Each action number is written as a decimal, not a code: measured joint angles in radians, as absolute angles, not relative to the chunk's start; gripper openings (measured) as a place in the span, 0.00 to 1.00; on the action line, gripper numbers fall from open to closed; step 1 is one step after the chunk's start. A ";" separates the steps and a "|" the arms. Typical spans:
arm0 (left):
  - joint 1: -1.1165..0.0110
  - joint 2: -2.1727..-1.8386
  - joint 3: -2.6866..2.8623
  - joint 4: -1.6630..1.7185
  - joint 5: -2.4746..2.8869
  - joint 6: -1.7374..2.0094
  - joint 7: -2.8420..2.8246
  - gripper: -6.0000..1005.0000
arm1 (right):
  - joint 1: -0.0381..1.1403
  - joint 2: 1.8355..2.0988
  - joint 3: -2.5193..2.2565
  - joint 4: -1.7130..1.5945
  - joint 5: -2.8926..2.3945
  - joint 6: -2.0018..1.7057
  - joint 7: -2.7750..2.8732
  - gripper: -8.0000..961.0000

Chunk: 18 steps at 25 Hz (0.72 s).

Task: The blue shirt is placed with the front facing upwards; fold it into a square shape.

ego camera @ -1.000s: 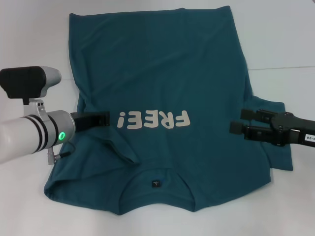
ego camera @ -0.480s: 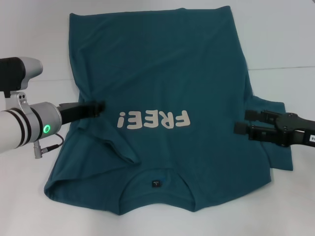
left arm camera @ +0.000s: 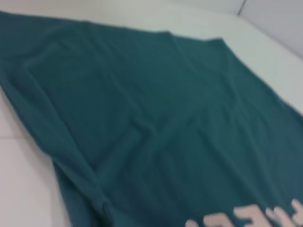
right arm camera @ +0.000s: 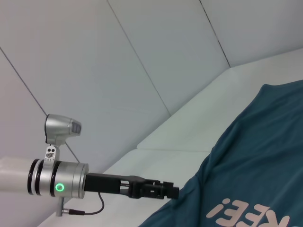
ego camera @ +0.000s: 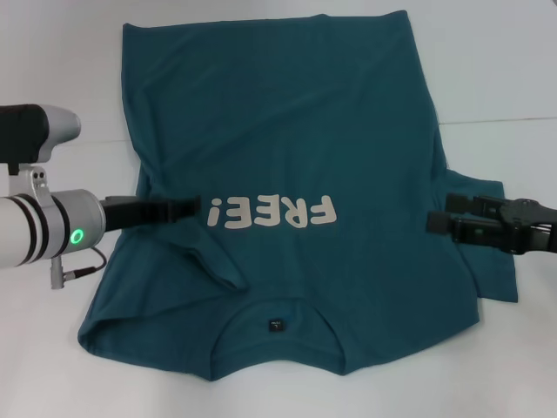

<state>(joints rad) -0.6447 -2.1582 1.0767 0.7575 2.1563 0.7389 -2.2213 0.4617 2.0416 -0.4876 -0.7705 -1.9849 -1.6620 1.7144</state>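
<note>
The blue shirt [ego camera: 287, 131] lies spread flat on the white table [ego camera: 505, 70]. Its collar and small dark label [ego camera: 276, 326] are nearest me, and the white "FREE!" print [ego camera: 271, 212] faces up. The sleeve on my left lies folded inward as a creased flap [ego camera: 209, 261]. My left gripper [ego camera: 193, 209] hovers low over that side, just beside the print; the right wrist view also shows it [right arm camera: 173, 191] at the shirt's edge [right arm camera: 265, 161]. My right gripper [ego camera: 438, 216] is open and holds nothing, above the shirt's right edge by the flat right sleeve [ego camera: 492, 279]. The left wrist view shows the shirt's cloth [left arm camera: 156, 118].
White table surface surrounds the shirt, with a seam line [ego camera: 496, 120] running across on the right. Pale wall panels [right arm camera: 142, 56] rise behind the table in the right wrist view. No other objects show.
My left arm pulled back to the left, then its gripper reached right again toward the print. My right gripper drew steadily back to the right, away from the shirt's middle.
</note>
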 joint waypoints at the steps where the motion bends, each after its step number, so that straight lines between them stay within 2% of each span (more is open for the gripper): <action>1: -0.645 -2.158 1.077 0.758 2.176 0.741 -2.229 0.56 | 0.462 2.041 -0.488 -0.769 -1.986 -1.662 1.714 0.95; 4: -0.648 -2.159 1.077 0.746 2.207 0.724 -2.245 0.71 | 0.461 2.041 -0.489 -0.768 -1.988 -1.662 1.715 0.95; 10: -0.663 -2.164 1.106 0.703 2.250 0.641 -2.247 0.84 | 0.460 2.041 -0.489 -0.767 -1.996 -1.660 1.715 0.95; 18: -0.668 -2.166 1.115 0.679 2.253 0.560 -2.247 0.83 | 0.466 2.041 -0.491 -0.767 -1.997 -1.660 1.715 0.95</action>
<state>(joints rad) -0.6676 -2.1658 1.1152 0.6793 2.2534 0.5600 -2.2471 0.4662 2.0415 -0.4910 -0.7669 -1.9973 -1.6597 1.7150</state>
